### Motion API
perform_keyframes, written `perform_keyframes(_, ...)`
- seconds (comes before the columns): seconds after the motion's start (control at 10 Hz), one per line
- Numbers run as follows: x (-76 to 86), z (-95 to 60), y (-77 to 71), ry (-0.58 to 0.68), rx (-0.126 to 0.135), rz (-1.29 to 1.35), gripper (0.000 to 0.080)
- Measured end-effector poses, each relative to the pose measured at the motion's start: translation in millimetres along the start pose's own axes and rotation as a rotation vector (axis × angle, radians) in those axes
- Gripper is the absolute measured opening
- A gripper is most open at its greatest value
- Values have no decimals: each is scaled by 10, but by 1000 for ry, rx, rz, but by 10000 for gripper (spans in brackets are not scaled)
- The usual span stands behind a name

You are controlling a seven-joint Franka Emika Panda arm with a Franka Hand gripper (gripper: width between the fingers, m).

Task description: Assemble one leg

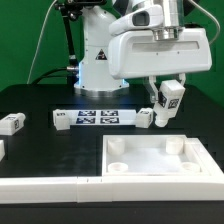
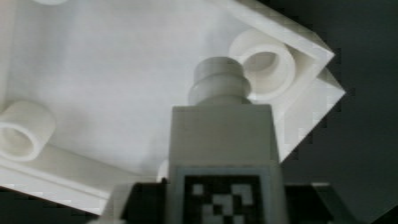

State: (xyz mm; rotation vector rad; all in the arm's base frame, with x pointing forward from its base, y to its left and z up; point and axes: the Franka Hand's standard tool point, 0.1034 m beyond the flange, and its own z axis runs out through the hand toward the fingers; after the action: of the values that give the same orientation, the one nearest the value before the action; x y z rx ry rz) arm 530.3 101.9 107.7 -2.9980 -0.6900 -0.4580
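My gripper (image 1: 170,93) is shut on a leg (image 1: 171,98), a small white block with a black-and-white tag, and holds it in the air above the far right corner of the large white square panel (image 1: 160,165). In the wrist view the leg (image 2: 222,140) stands between the dark fingers (image 2: 139,203). Its round peg (image 2: 215,76) points at the panel's corner socket (image 2: 270,62) and sits just beside it, apart from the panel (image 2: 125,90). A second socket (image 2: 22,132) shows at the edge.
The marker board (image 1: 98,117) lies behind the panel. Another leg (image 1: 145,118) sits at its right end, and one more (image 1: 12,124) lies at the exterior view's left. A white rail (image 1: 40,188) runs along the front. The robot base (image 1: 95,60) stands at the back.
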Motion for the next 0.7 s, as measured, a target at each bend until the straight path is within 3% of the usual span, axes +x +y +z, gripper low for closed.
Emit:
perform_keyframes(0.2, 17, -2, -1, -7, 3, 24, 285)
perform_keyframes(0.4, 227, 1, 124, 5, 5, 75, 285)
perform_keyframes(0.7, 492, 145, 243, 30, 6, 77, 285)
